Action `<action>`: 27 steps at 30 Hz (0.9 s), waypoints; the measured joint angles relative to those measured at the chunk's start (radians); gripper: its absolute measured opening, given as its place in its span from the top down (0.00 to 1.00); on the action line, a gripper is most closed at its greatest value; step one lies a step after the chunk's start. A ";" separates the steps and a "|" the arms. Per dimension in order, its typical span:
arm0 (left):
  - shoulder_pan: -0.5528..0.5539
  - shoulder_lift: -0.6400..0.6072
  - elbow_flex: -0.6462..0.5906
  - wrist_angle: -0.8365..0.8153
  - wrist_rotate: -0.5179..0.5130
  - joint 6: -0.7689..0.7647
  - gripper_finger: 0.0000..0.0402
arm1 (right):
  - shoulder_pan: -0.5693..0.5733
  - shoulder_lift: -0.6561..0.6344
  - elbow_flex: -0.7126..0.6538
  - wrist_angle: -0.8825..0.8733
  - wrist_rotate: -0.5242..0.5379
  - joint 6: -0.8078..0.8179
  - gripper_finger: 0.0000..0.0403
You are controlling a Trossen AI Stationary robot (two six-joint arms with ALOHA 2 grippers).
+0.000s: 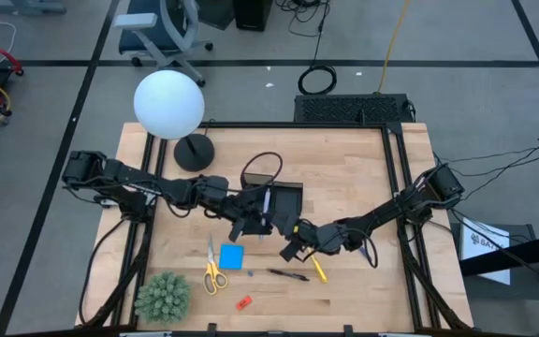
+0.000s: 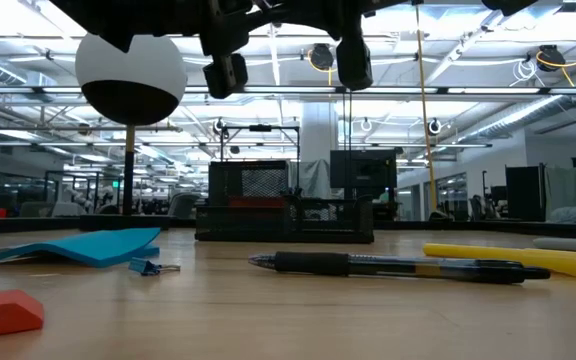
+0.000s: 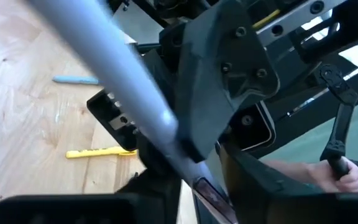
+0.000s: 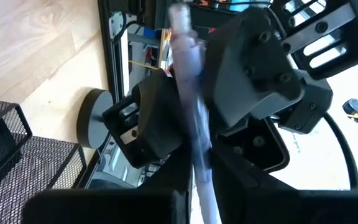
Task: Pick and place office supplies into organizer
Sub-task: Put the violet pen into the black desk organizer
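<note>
Beside the black organizer, near the table's middle: left gripper and right gripper, both around a bluish-purple pen slanting between their fingers; firmness of either grip unclear.

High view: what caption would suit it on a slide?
Two grippers, left and right, meet beside the organizer; scissors and pens wait.

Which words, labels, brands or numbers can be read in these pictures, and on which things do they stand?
No text can be read with certainty.
White sheet on the floor beside the table's right edge: dark print, too small to read.
Black pen on the table: no legible marking.
Organizer: no label visible.
</note>
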 joint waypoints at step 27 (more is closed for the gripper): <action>0.030 -0.098 -0.002 -0.072 0.001 0.131 0.42 | 0.015 -0.006 0.004 0.073 0.096 -0.018 0.94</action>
